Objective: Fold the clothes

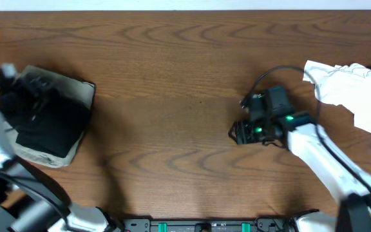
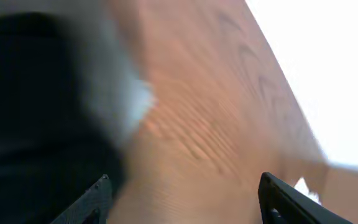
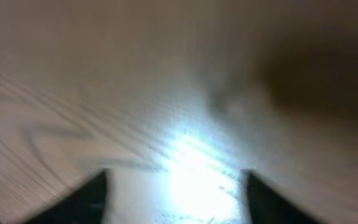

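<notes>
Right, both sets of jaws stand wide apart with nothing in them. The left gripper (image 2: 184,182) shows only bare table (image 2: 216,112) between its fingers, with the black garment (image 2: 36,112) in view at the left of the frame. The right gripper (image 3: 174,177) view is blurred, but I see only wood between its two dark fingers.

From overhead, the black garment sits folded on the grey-beige one (image 1: 76,87) at the left of the frame. The white garment (image 1: 346,87) lies crumpled at the upper right, not yet folded.

My worry is the left arm, which hangs right over the stack. A careless lift could snag the black layer and undo the fold. On the right, the white cloth runs out of the frame, so a blind pinch might catch a single layer or shove it further away.
</notes>
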You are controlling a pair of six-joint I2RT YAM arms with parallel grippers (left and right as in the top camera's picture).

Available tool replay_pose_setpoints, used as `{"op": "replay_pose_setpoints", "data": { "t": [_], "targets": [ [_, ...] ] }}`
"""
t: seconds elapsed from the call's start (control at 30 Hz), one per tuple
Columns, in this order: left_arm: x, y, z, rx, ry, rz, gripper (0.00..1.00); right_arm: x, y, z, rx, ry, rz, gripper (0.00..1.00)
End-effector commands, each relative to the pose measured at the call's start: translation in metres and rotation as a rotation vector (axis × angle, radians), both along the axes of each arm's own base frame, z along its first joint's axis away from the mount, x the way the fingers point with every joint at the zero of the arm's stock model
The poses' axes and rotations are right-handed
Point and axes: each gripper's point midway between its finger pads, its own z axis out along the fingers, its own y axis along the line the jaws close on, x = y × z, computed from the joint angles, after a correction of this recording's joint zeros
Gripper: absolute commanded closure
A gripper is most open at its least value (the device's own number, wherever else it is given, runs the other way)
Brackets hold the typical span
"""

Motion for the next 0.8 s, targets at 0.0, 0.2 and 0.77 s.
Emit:
{"op": "replay_pose_setpoints", "data": {
  "t": [0.0,0.2,0.77],
  "targets": [
    [0.005,-0.048,0.022,0.145,-0.045,-0.155,0.24,0.016,-0.013,0.035,0.014,-0.121,-0.045,0.01],
    [0.004,-0.137,0.052,0.313,-0.117,-0.366,0.20,0.026,-0.039,0.072,-0.003,-0.266,-0.125,0.01],
    [-0.063,-0.195,0.077,0.430,-0.115,-0.499,0.02,-0.019,-0.083,0.129,-0.125,-0.417,-0.261,0.01]
  ]
}}
